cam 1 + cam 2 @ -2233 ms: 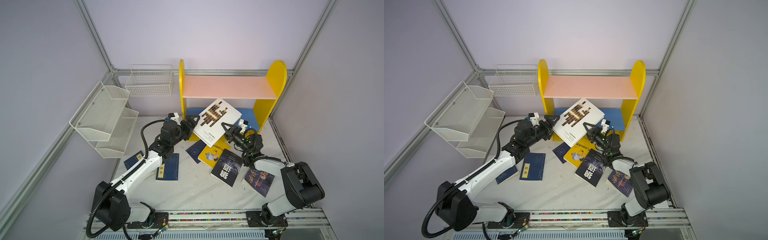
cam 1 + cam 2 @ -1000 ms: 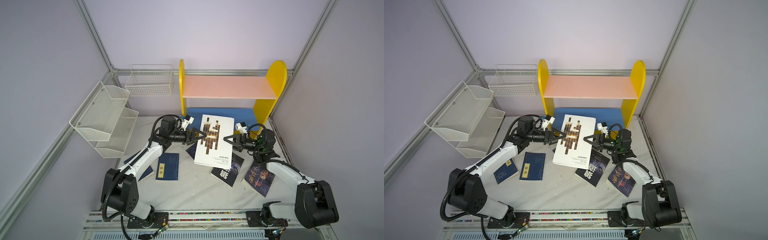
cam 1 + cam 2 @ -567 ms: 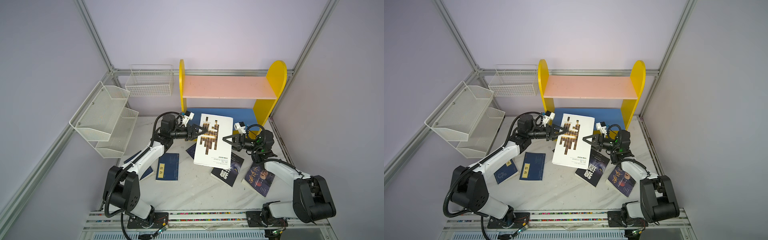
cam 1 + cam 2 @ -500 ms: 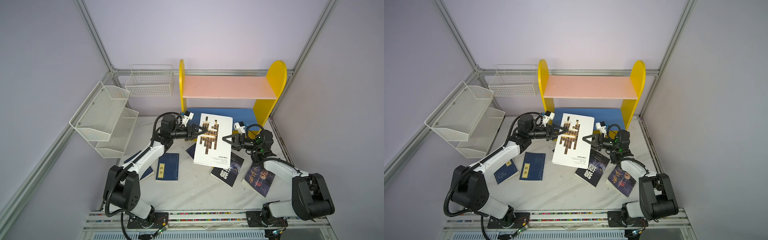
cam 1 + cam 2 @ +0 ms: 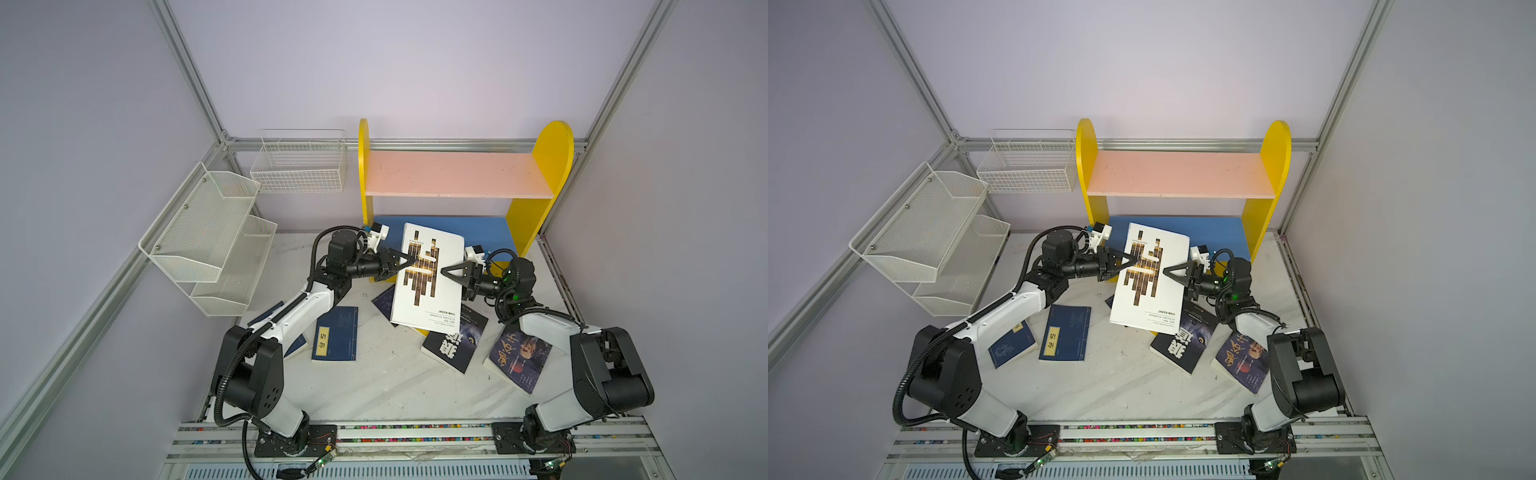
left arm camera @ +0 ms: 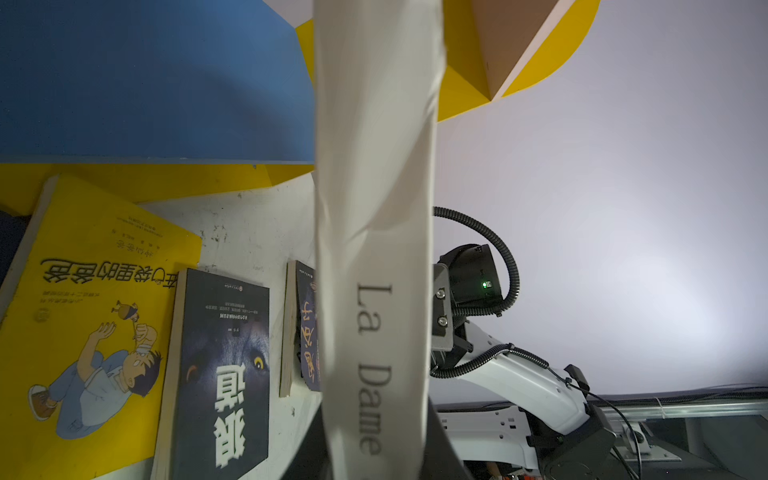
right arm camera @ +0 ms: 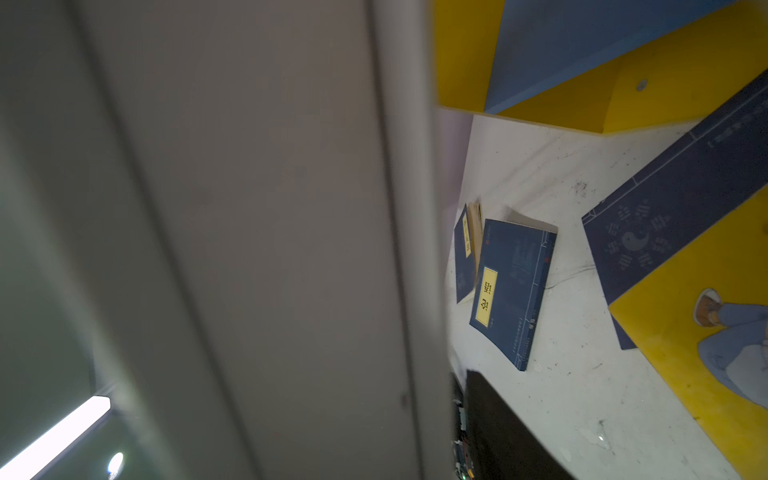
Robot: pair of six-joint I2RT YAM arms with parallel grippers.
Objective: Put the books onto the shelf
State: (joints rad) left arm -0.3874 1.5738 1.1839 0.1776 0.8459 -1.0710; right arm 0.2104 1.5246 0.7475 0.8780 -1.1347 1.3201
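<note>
The large white book (image 5: 428,282) hangs tilted over the table in front of the shelf (image 5: 552,153), below its pink board (image 5: 457,174). My left gripper (image 5: 409,261) is shut on the book's left edge; in the left wrist view dark fingers (image 6: 444,449) press both sides of its spine (image 6: 374,208). My right gripper (image 5: 444,272) stands open at the right edge, and its one visible finger (image 7: 507,436) is just off the cover (image 7: 249,208). A navy book (image 5: 336,334), two dark illustrated books (image 5: 455,340) (image 5: 519,357) and a yellow book (image 6: 91,311) lie on the table.
A white mesh tiered rack (image 5: 208,237) hangs on the left wall, with a wire basket (image 5: 299,162) beside the shelf. Another navy book (image 5: 1011,345) lies under my left arm. The shelf's blue lower board (image 5: 486,228) is bare. Frame posts run up the corners.
My left gripper has closed on the white book's left edge. My right gripper has loosened at the right edge. The book has barely moved in the last second.
</note>
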